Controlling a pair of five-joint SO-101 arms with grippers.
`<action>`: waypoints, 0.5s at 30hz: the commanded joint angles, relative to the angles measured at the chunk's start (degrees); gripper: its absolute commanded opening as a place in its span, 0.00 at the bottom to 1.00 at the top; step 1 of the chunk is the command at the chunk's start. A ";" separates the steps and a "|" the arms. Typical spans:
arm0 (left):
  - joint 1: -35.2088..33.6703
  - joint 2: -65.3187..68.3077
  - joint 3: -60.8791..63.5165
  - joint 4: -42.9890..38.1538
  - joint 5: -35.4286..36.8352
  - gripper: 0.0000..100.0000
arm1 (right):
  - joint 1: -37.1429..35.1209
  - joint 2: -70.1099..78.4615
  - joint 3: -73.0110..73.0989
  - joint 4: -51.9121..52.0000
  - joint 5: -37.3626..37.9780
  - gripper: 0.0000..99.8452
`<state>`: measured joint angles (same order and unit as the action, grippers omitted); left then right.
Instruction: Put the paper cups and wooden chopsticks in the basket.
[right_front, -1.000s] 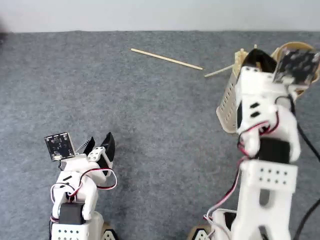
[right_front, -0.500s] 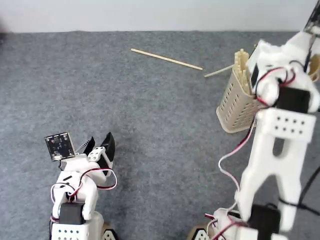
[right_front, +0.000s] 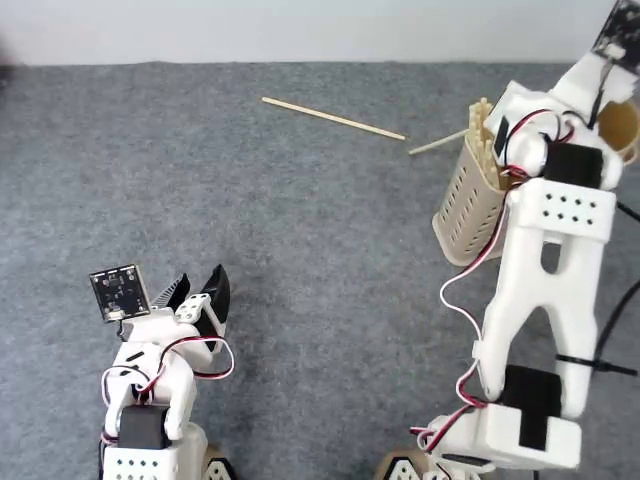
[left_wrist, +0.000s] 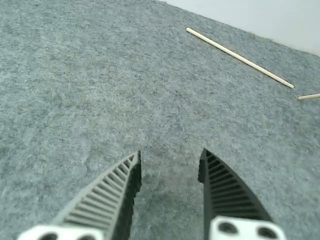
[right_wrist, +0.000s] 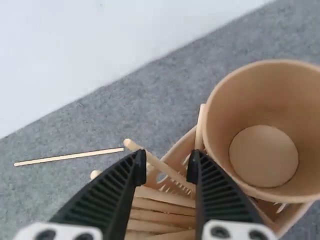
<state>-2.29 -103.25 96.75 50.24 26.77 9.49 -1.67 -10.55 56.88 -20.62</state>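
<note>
Grey felt-like counter (right_front: 300, 250). Left pincer (left_wrist: 170, 162) sits low over bare counter, jaws apart, holding nothing. A long wooden chopstick (right_front: 333, 118) lies flat well ahead of it. A shorter chopstick (right_front: 437, 143) lies further off to that pincer's right, one end at the basket (right_front: 462, 205); contact unclear. Right pincer (right_wrist: 165, 159) hangs just above the basket, jaws parted, gripping nothing. Directly under it a bundle of chopsticks (right_wrist: 150, 205) stands in the basket, one stick crossing below the gap between the jaws. Paper cup (right_wrist: 260, 145) is just beside one jaw, mouth up, empty, seemingly inside the basket; compartment unclear.
</note>
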 joint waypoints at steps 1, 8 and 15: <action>0.00 -0.53 -0.31 0.18 -0.79 0.19 | 0.66 0.84 -3.69 -1.63 -3.34 0.15; 0.00 -0.53 -0.31 0.18 -0.79 0.19 | 0.40 4.62 -3.69 -5.14 -10.90 0.15; 0.00 -0.53 -0.31 0.18 -0.79 0.19 | 0.22 4.70 -3.69 -7.43 -13.54 0.15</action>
<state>-2.29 -103.25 96.75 50.24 26.77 9.49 3.43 -10.81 50.90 -33.01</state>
